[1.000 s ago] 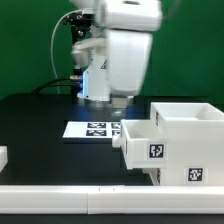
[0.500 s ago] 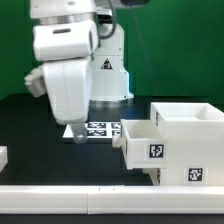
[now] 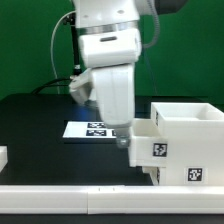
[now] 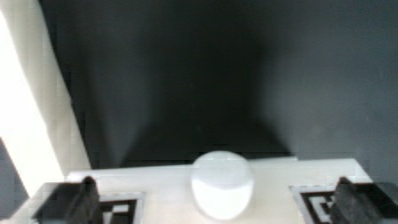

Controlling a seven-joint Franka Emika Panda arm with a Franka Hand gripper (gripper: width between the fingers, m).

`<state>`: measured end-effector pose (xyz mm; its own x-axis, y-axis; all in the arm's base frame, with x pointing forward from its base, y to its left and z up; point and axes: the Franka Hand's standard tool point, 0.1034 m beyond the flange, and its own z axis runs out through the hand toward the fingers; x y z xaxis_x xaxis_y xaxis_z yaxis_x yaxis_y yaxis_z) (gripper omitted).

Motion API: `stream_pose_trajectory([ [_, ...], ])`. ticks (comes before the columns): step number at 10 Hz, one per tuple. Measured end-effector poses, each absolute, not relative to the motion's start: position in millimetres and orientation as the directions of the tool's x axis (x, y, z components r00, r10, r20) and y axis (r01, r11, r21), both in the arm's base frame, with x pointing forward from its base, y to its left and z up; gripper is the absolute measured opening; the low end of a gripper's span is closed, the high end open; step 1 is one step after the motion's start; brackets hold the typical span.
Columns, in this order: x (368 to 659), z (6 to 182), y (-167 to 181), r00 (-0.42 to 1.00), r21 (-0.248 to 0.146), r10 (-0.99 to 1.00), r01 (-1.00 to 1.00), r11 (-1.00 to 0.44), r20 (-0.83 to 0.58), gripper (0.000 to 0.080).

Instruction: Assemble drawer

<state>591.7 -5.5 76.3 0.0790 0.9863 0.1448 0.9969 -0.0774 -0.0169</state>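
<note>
Arm has swung back toward the exterior view's right versus half a second ago and now hangs just beside the tray (image 3: pixel 148 143), its lower end right by the tray's corner on the exterior view's left.

Gripper (image 4: pixel 217 203): fingers (image 4: pixel 68 203) stand well apart in the wrist view, nothing gripped between them. Open and empty. In the exterior view the fingertips show at the arm's lower end.

Casing (image 3: pixel 186 140) sits at the exterior view's right, open top up, tag on its front. Tray projects from its side toward the exterior view's left, only partly seated by the look of it. Knob (image 4: pixel 221 180) shows centred between the fingers in the wrist view, with the marker board (image 3: pixel 95 130) behind the arm.

Risks from here, my read:
- Push off the knob's centre: tray skews and jams in the casing.
- Casing isn't visibly braced, so a hard push may slide the whole casing instead of seating the tray.
- Descent too low: fingers clip the tray's front.
- Small white part (image 3: pixel 3 156) at the exterior view's left edge is well apart, no conflict.
</note>
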Motion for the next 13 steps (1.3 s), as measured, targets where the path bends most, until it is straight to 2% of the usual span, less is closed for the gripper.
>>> stream_pose_trajectory([
  [3,590.4,74.2,6.4,0.031,-0.016,0.993,0.999,-0.029,0.112,0.0649],
  [5,584.9,68.5,-2.2,0.021,-0.006,0.995,1.0,-0.021,0.101,0.0649],
  [10,584.8,68.1,-1.7,0.034,-0.01,0.994,0.999,-0.034,0.1,0.0649],
  [13,587.3,71.8,29.4,0.048,0.012,0.994,0.999,-0.049,0.102,0.0649],
])
